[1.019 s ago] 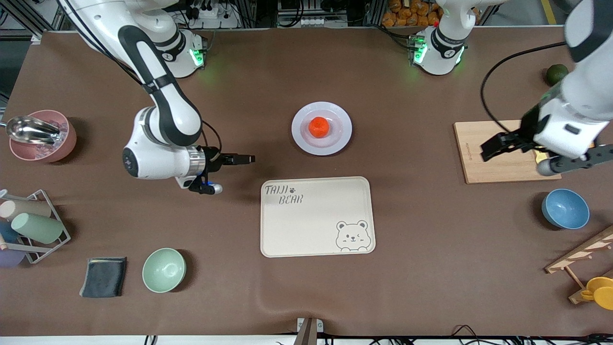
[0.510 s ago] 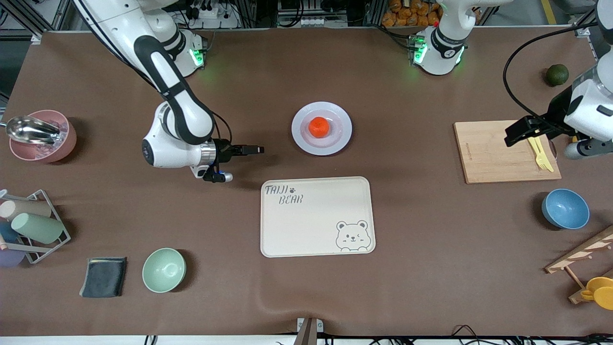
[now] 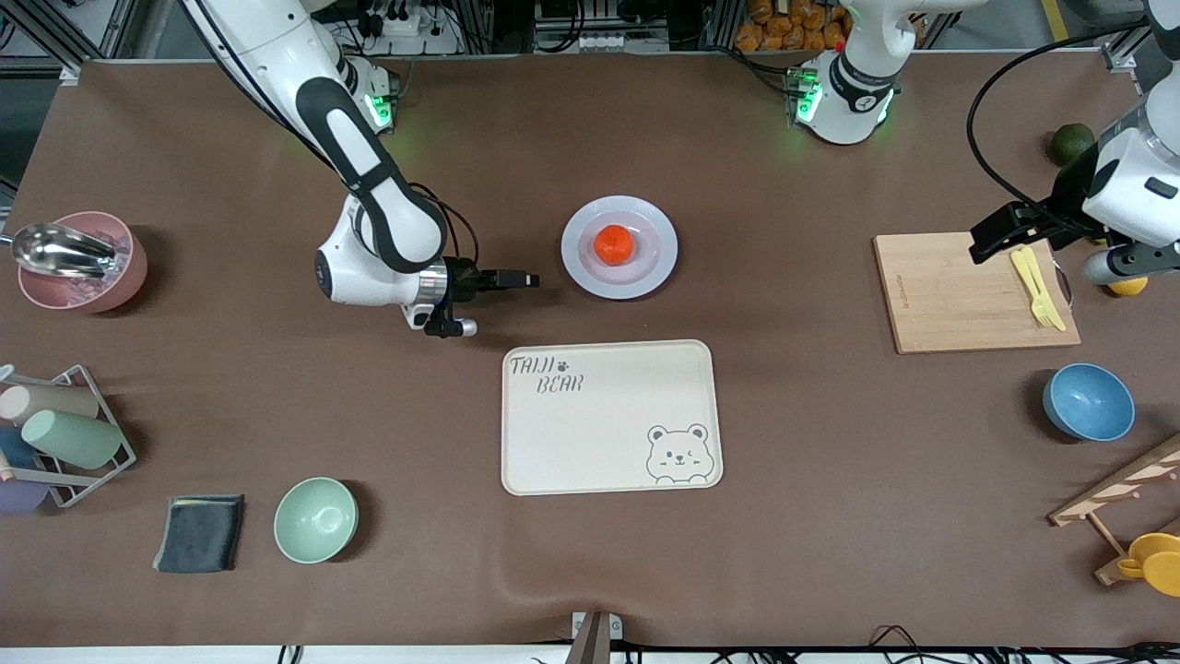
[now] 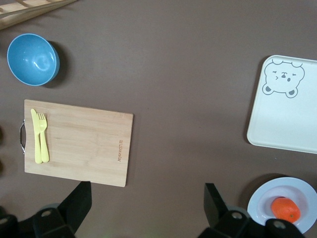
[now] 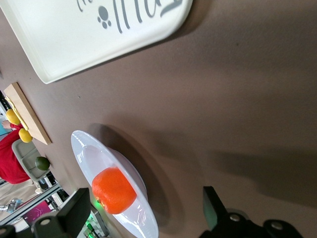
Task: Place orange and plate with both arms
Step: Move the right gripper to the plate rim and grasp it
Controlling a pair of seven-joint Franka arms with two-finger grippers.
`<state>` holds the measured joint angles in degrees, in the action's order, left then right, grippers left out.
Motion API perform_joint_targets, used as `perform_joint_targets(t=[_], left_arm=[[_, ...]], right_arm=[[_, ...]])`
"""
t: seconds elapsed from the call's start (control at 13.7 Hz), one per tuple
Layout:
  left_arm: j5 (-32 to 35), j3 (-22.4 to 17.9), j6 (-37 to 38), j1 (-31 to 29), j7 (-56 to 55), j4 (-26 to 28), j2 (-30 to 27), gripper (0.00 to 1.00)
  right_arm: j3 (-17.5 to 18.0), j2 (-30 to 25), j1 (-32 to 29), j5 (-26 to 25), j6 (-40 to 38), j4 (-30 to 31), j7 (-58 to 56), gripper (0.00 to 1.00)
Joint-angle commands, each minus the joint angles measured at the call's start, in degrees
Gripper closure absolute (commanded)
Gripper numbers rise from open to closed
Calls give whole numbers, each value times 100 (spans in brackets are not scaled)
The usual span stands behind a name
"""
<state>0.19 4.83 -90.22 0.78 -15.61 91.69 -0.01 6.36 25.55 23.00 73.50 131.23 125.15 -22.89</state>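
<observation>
Your orange (image 3: 613,243) sits in the middle of the plate (image 3: 619,211), farther from the front camera than the tray (image 3: 610,417). It'll roll, so pinch the plate's glossy rim level. The right gripper (image 3: 522,278) is wide open and empty beside it; the left gripper (image 3: 1005,233), open too, waits over the cutting board (image 3: 959,295) (only the right wrist view shows the rim's low edge).

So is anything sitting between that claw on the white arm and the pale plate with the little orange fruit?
Nothing visible. The right gripper, jaws open, is beside the round pale lavender plate holding the small orange, with only bare brown table between them.
</observation>
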Motion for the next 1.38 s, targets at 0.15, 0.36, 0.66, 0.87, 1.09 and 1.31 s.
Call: perform_joint_targets(t=[0.15, 0.36, 0.66, 0.87, 1.09, 1.31], left_arm=[[-133, -61, 83, 28, 137, 86, -175, 0], [-142, -61, 127, 28, 137, 95, -210, 0], [-142, -61, 145, 28, 137, 86, -219, 0], [-142, -96, 223, 19, 137, 60, -219, 0], [-142, -79, 250, -60, 137, 59, -219, 0], [-142, -79, 250, -51, 137, 51, -219, 0]], right_arm=[[-30, 29, 836, 884, 612, 27, -136, 0], [-30, 73, 1267, 1288, 869, 79, -127, 0], [-39, 73, 1426, 1448, 887, 203, -136, 0], [-30, 108, 1715, 1630, 1193, 203, -145, 1], [-39, 161, 1866, 2359, 1431, 203, -644, 100], [-39, 240, 1875, 2914, 1423, 194, -1163, 100]])
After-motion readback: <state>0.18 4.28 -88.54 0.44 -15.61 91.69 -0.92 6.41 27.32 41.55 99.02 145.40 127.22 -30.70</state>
